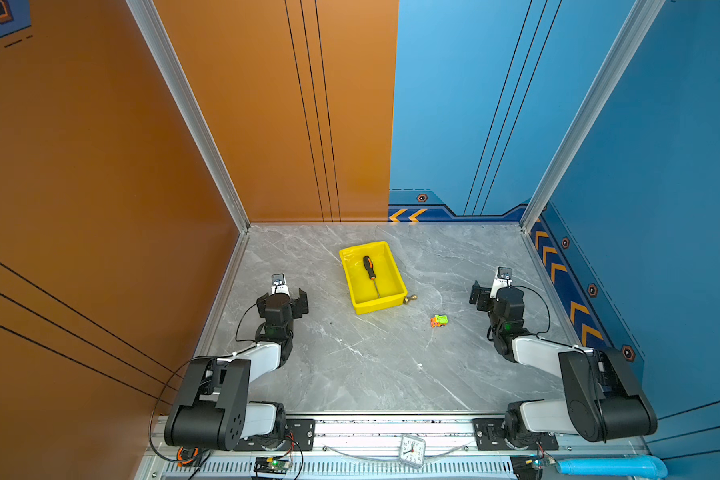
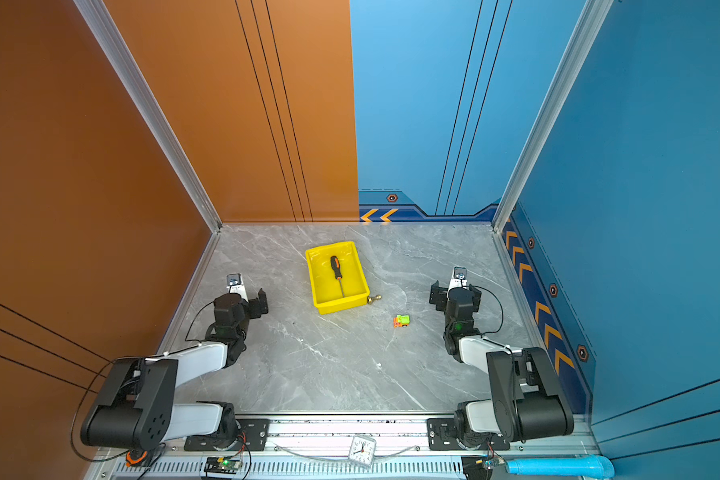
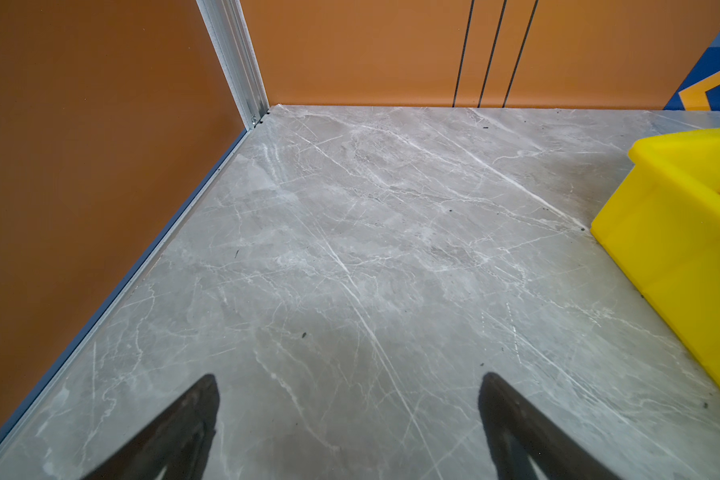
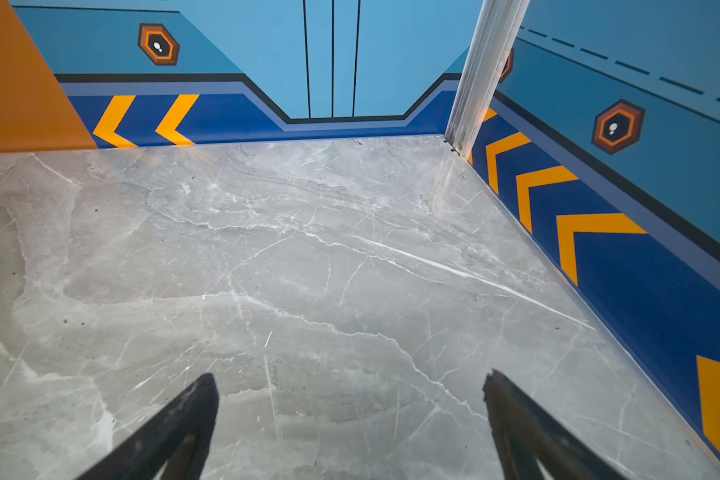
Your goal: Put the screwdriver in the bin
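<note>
Long black-handled, orange-collared screwdriver [image 1: 371, 272] flat inside shallow bright yellow plastic bin [image 1: 348, 278], handle toward 12 o'clock, grey shaft toward 6. Bin at 2 o'clock from nearer left gripper [image 1: 282, 297], spread wide, holding nothing; right gripper [image 1: 497, 295] likewise. Looks done.

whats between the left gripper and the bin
Only bare table between left gripper and bin; shows in left wrist view and both top views.
</note>
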Controlling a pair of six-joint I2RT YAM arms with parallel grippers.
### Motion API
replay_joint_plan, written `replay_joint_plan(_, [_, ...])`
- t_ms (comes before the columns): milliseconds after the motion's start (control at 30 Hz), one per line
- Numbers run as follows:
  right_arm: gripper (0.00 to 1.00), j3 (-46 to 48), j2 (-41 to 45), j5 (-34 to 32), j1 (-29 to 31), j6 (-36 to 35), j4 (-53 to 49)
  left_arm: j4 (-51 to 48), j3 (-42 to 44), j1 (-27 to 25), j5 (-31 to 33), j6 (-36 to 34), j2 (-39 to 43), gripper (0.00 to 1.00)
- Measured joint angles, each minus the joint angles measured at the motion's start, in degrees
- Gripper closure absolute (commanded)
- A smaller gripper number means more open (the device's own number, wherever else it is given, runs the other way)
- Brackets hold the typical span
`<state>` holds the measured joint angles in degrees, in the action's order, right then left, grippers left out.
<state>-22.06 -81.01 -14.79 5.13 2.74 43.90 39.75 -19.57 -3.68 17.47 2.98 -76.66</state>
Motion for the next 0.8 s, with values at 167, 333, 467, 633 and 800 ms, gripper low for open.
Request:
replay_joint_plan(167, [0.0,0.46,-4.28,1.75,-1.68,0.07,3.56,1.22,-0.85,0.04,-0.22,-0.46,-2.27,0.02])
replay_joint_plan(333, [0.0,0.55,-6.67,3.48,-2.49,0.22,5.84,3.61,-2.08,0.02,-0.76,-1.31,-6.03,0.02])
replay_joint_plan(467, [0.0,0.55,-6.99,4.09,-2.56,0.24,6.54,5.57,-2.12,0.02,-0.87,-1.9,-8.46,0.02])
replay_joint_plan(633, [0.0,0.55,-6.99,4.11,-2.58,0.24,7.37,8.63,-2.1,-0.13,-1.03,-2.6,-10.93,0.02])
replay_joint_plan(800, [0.0,0.55,-6.99,4.09,-2.56,0.24,7.65,12.2,-1.88,-0.13,-1.03,-2.82,-12.15,0.02])
